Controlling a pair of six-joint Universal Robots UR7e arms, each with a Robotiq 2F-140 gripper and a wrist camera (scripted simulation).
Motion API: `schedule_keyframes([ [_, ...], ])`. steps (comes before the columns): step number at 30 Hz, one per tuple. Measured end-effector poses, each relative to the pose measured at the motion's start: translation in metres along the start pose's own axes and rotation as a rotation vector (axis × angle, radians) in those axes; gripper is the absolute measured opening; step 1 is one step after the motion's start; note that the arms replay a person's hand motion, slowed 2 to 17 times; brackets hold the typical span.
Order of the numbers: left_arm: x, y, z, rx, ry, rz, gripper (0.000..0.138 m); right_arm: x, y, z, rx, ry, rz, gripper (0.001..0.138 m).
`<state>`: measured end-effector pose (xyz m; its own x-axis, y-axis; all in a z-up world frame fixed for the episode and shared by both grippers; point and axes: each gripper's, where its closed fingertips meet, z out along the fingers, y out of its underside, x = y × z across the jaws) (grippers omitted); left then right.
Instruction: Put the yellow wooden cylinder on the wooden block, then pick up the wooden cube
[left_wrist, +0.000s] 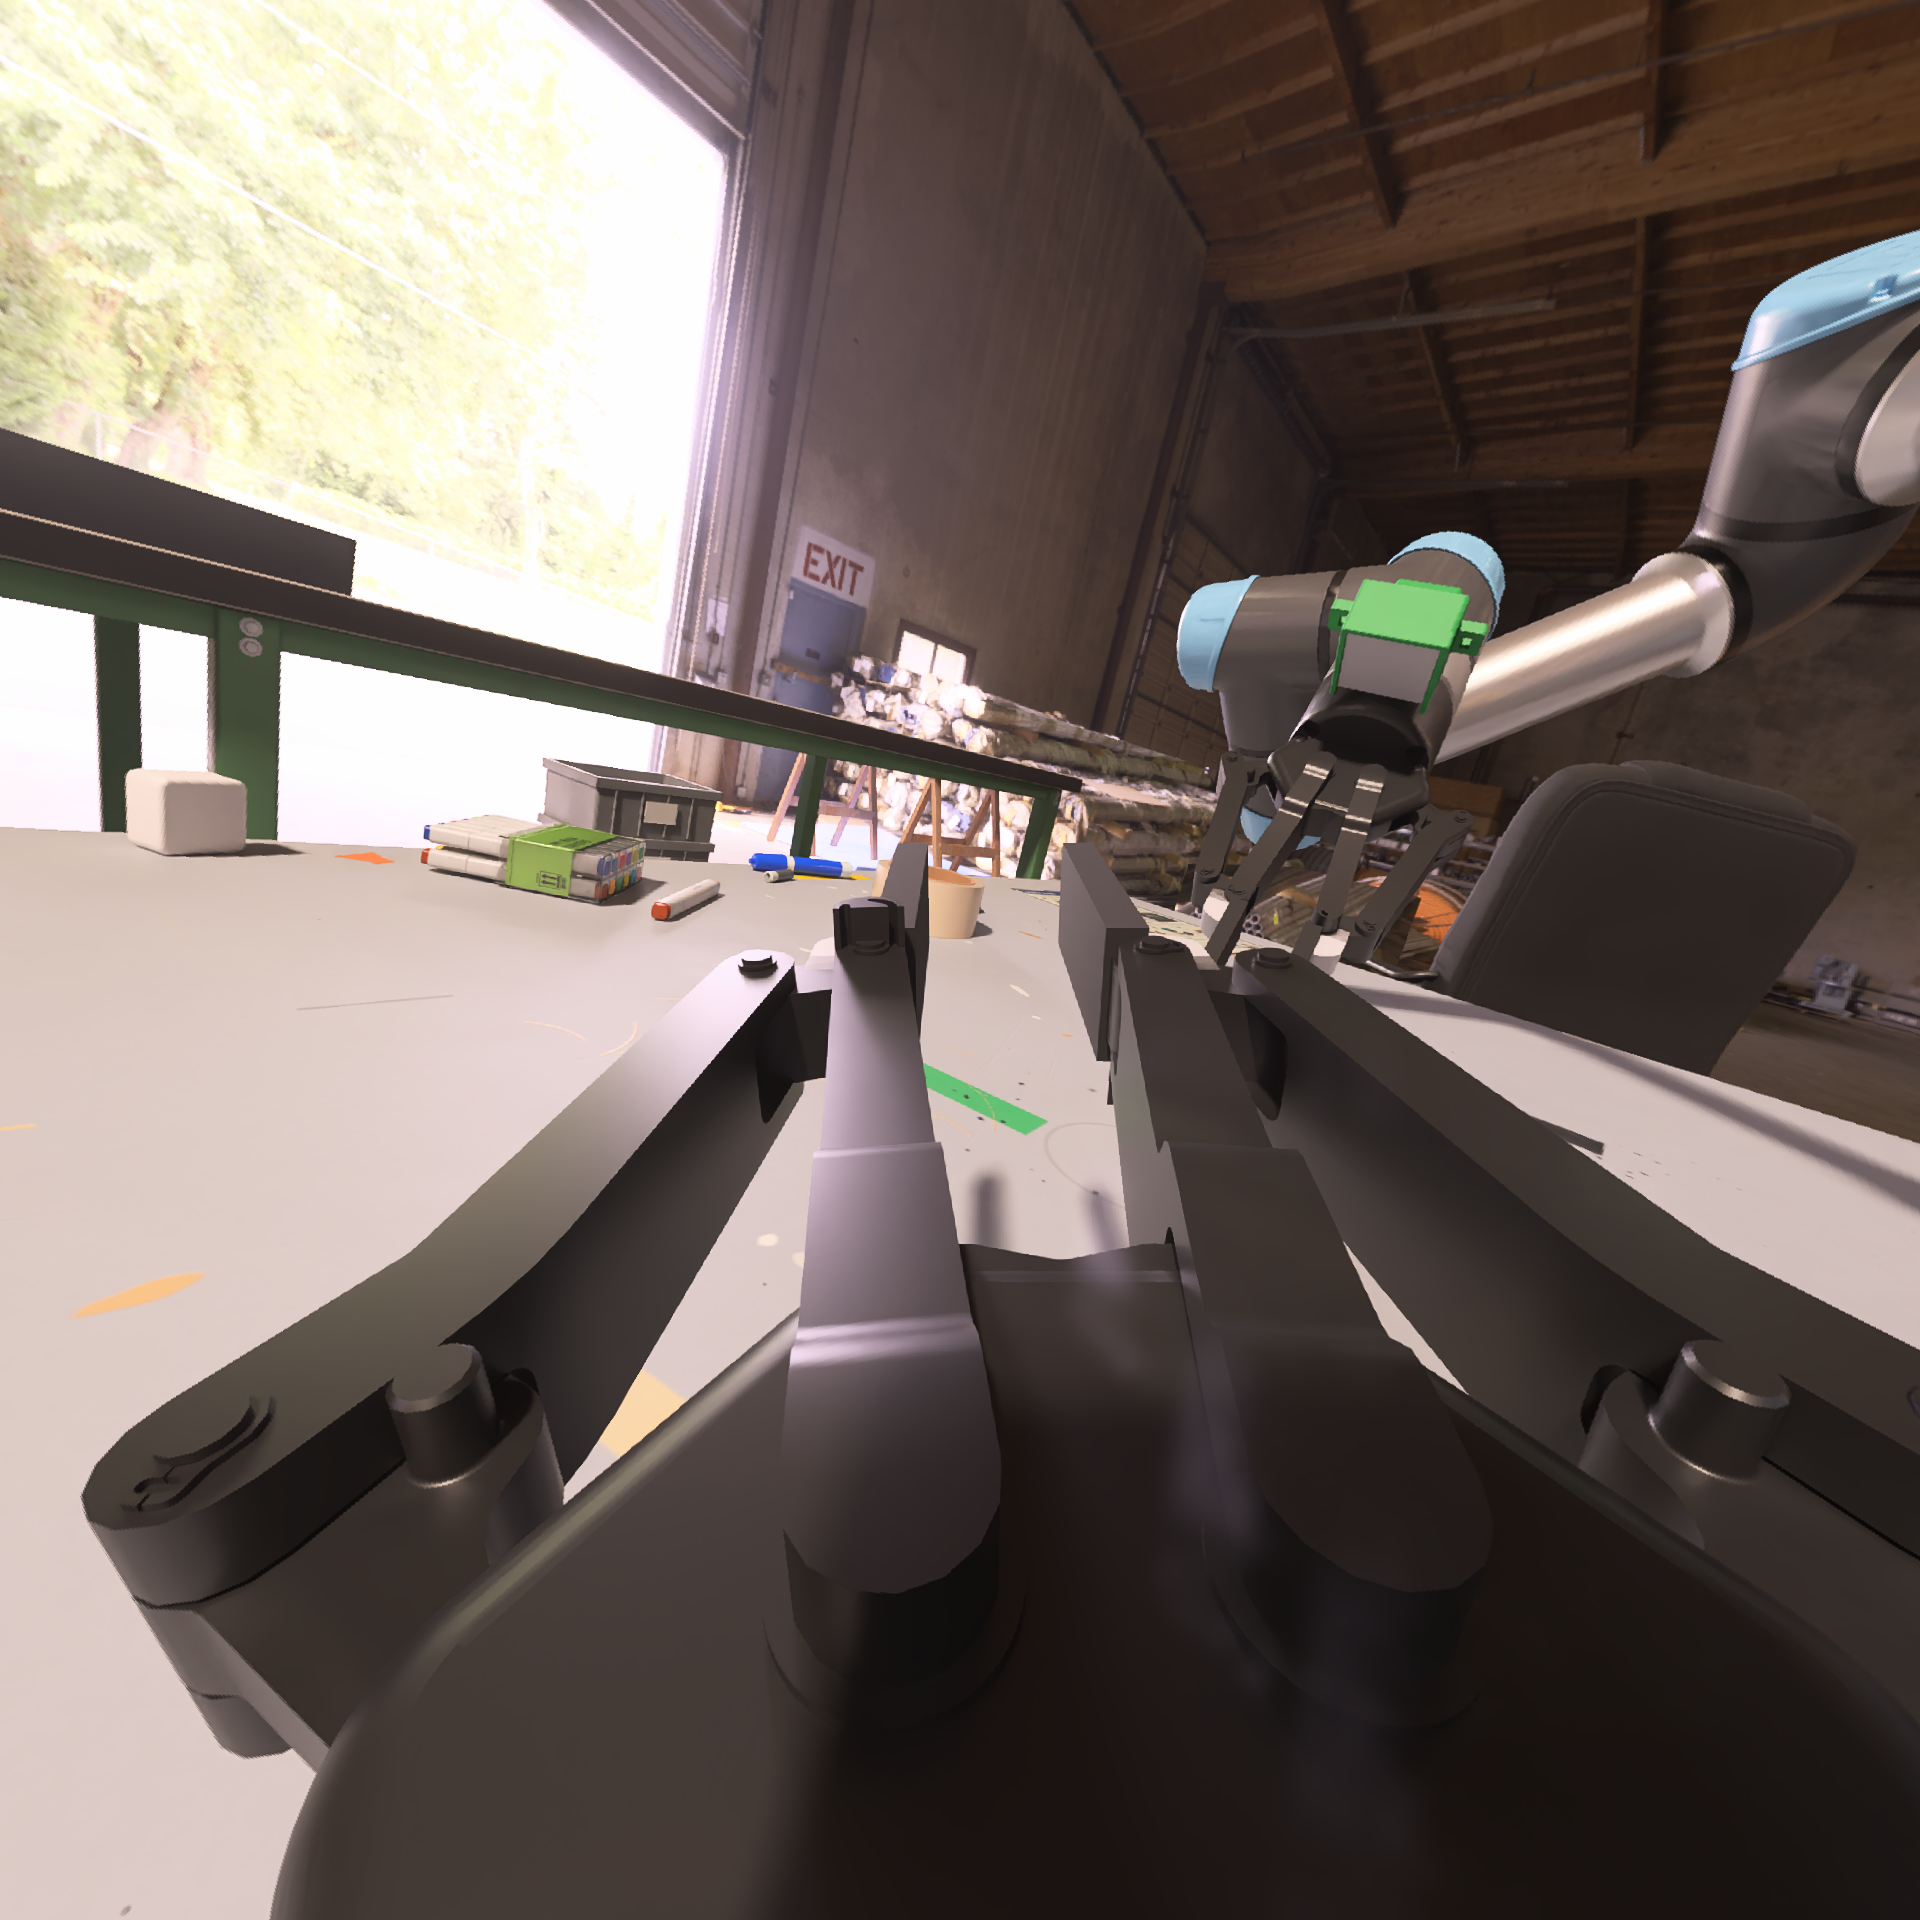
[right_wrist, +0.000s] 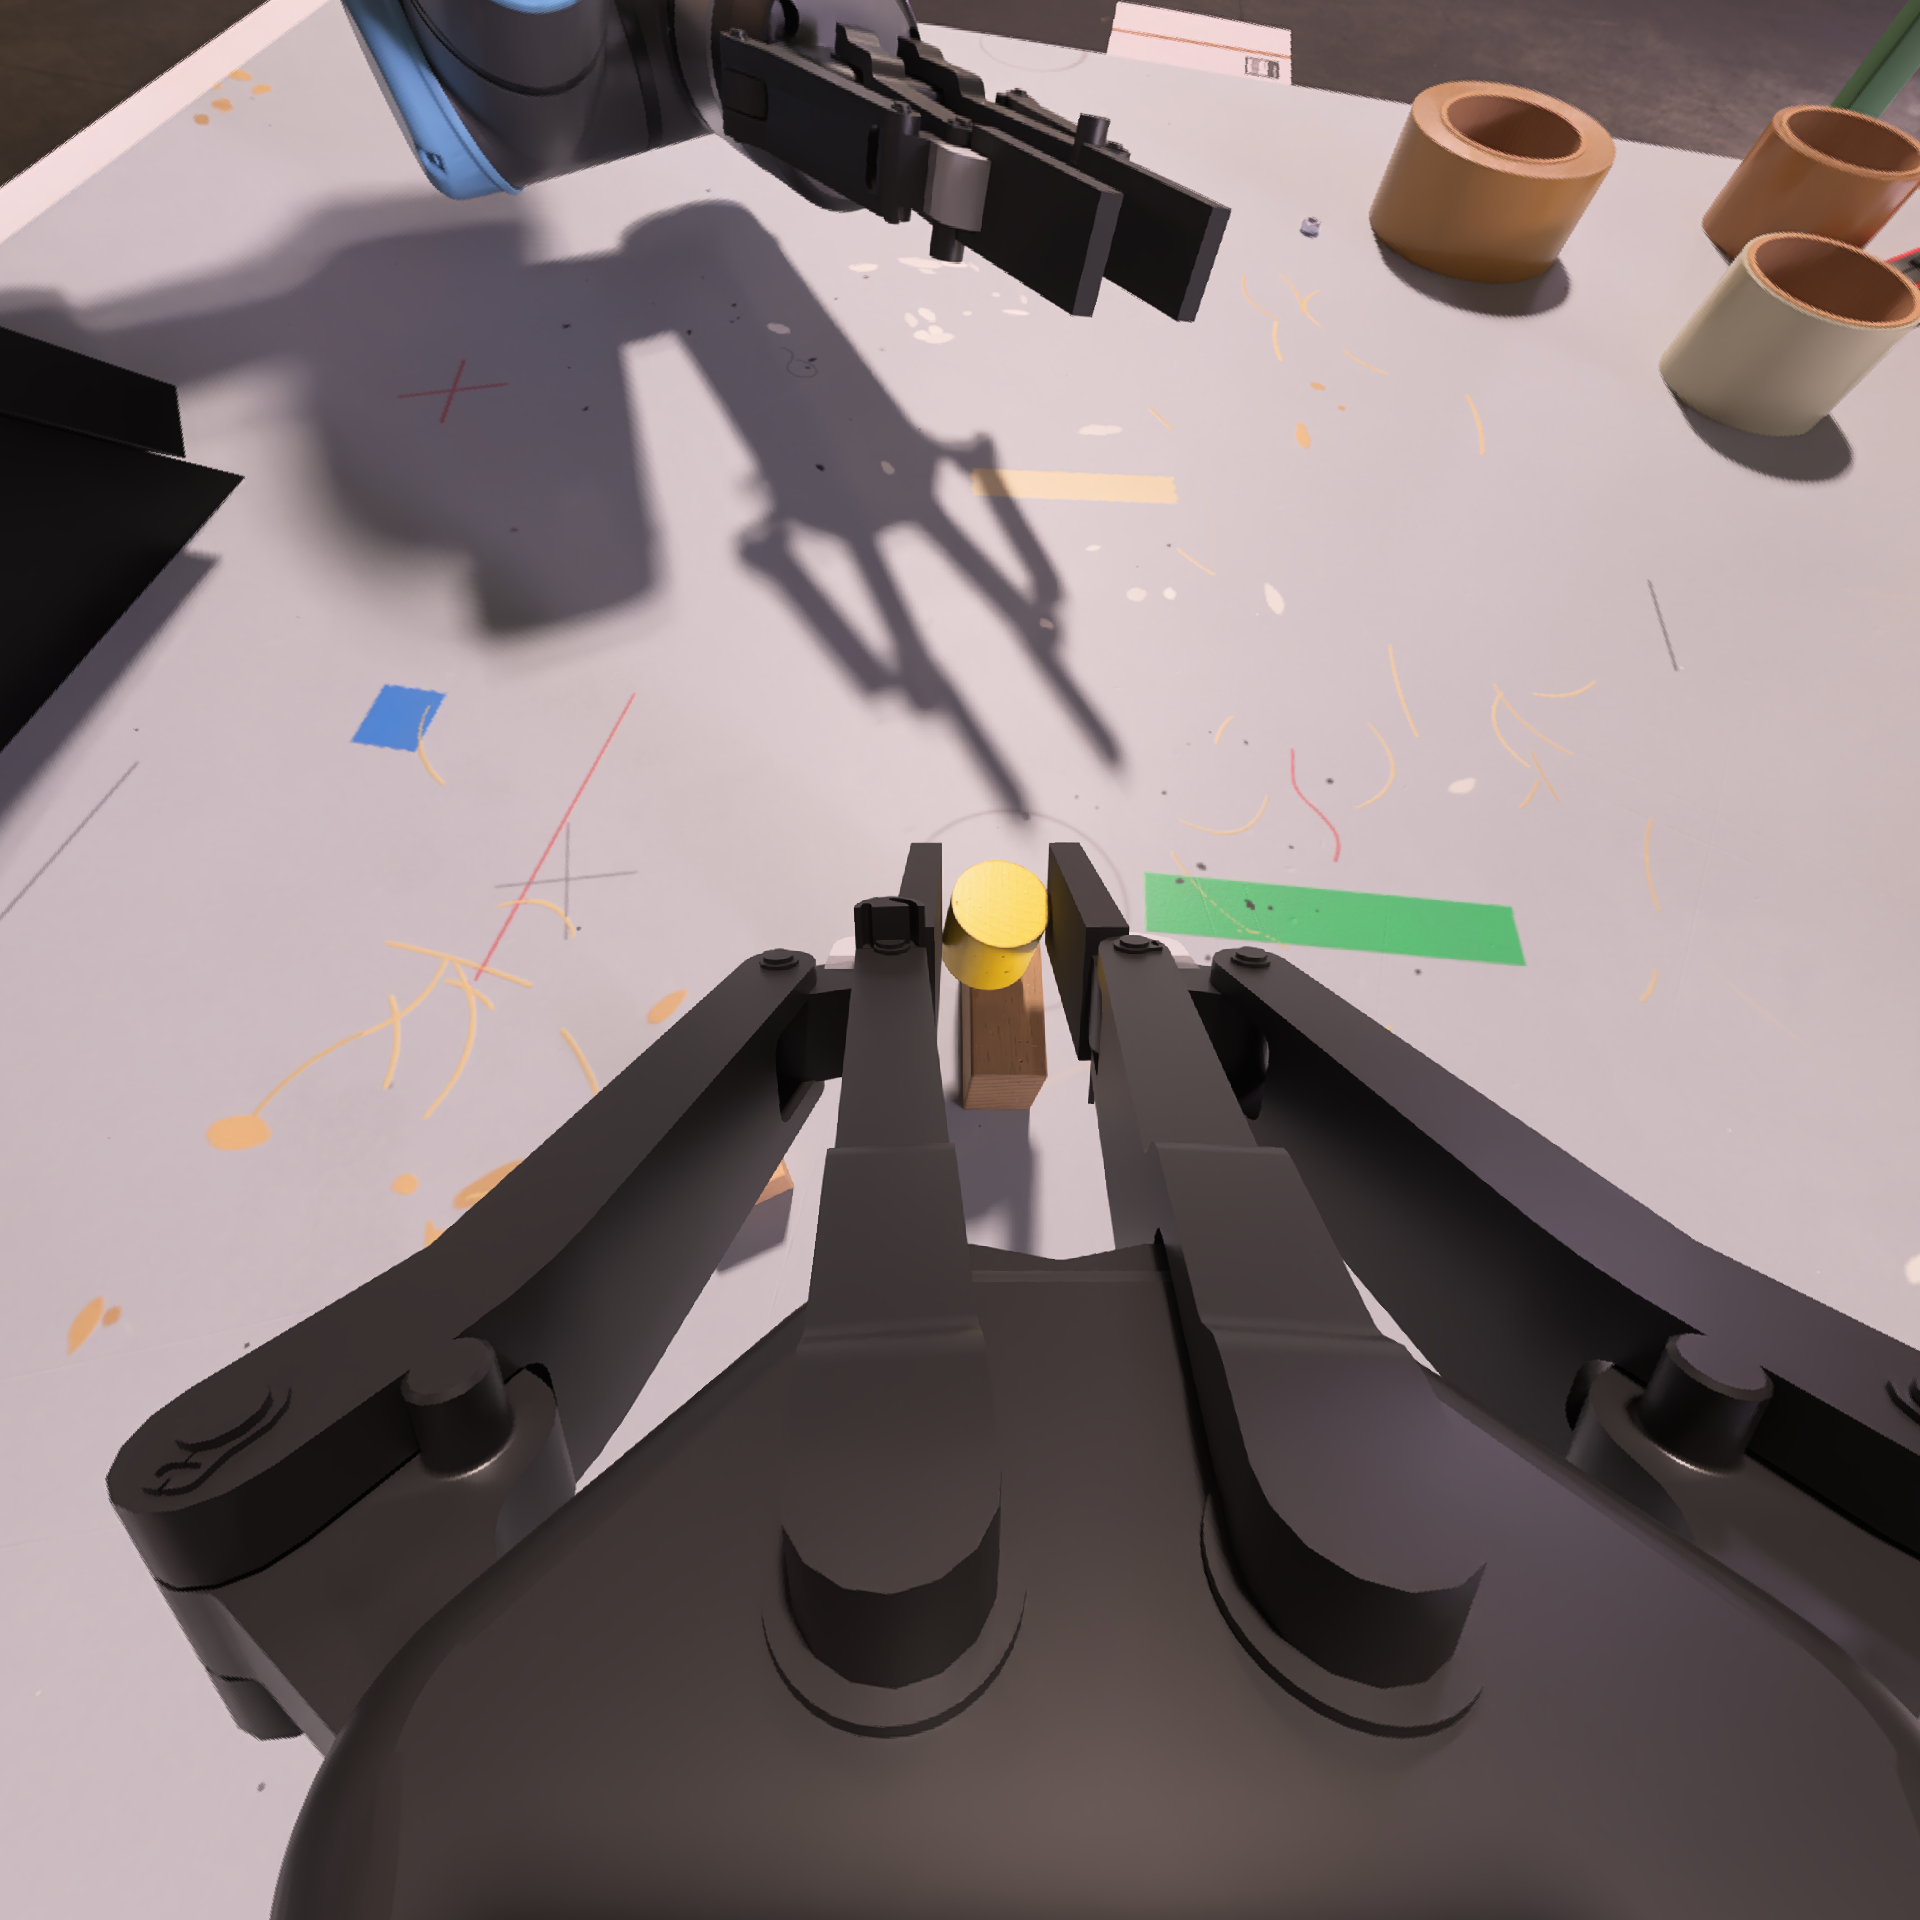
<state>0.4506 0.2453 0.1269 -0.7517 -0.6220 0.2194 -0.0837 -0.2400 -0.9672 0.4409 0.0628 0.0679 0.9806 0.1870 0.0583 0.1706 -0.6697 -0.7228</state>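
Observation:
In the right wrist view the yellow wooden cylinder (right_wrist: 995, 920) sits on top of the wooden block (right_wrist: 1003, 1049). My right gripper (right_wrist: 995, 883) is shut on the cylinder, with one finger against each side. A tan corner of the wooden cube (right_wrist: 777, 1190) peeks out from behind the gripper's left linkage; the rest is hidden. My left gripper (left_wrist: 992, 883) hovers low over the table, its fingers apart with nothing between them. It also shows at the top of the right wrist view (right_wrist: 1143, 260). The right gripper also shows far off in the left wrist view (left_wrist: 1288, 935).
Three cardboard rolls (right_wrist: 1491, 182) stand at the far right. A green tape strip (right_wrist: 1335, 920) lies right of the block. A black object (right_wrist: 83, 520) is at the left edge. A marker pack (left_wrist: 540, 857), white block (left_wrist: 185, 810), grey bin (left_wrist: 629, 805) and chair (left_wrist: 1642, 914) ring the table.

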Motion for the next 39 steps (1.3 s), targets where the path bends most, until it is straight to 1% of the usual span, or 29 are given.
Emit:
schedule_keyframes([
  [39, -0.0006, 0.0002, 0.0002, -0.001, 0.005, -0.011, 0.034, 0.0045, 0.0049, 0.0037, -0.004, -0.018, -0.013, 0.027],
])
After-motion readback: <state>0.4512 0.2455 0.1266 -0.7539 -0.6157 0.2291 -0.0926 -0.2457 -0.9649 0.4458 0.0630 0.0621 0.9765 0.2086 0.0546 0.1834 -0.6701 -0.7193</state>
